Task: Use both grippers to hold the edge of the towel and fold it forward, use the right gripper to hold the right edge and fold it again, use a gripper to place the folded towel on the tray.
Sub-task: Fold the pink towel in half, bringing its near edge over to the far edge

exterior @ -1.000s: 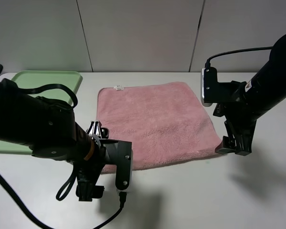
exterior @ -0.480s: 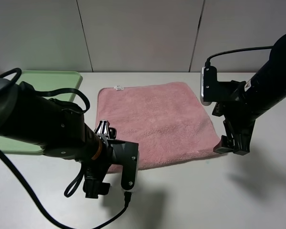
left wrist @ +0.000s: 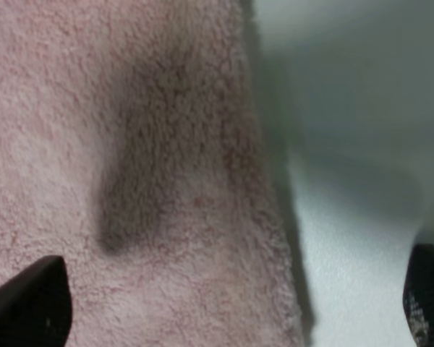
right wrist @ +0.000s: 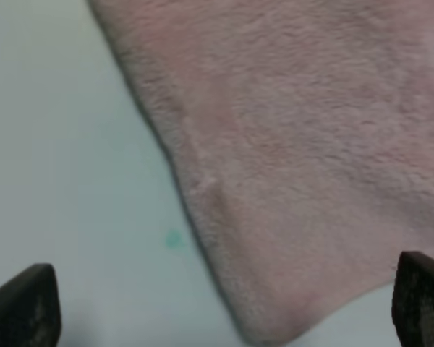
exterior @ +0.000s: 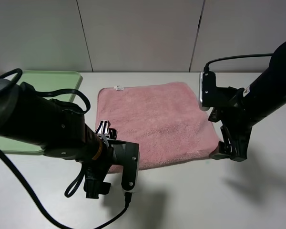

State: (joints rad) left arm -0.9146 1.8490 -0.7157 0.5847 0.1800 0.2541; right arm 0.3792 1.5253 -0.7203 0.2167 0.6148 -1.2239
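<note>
The right gripper (exterior: 227,151) has been shifted slightly inward, to the near right corner of the towel (exterior: 152,119). The towel is laid flat on the counter (exterior: 190,200). Its near left corner is met by the left gripper (exterior: 96,189). Both sets of jaws are released, spread wide.

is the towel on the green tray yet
No, the pink towel lies spread flat on the table, to the right of the green tray in the exterior high view.
</note>
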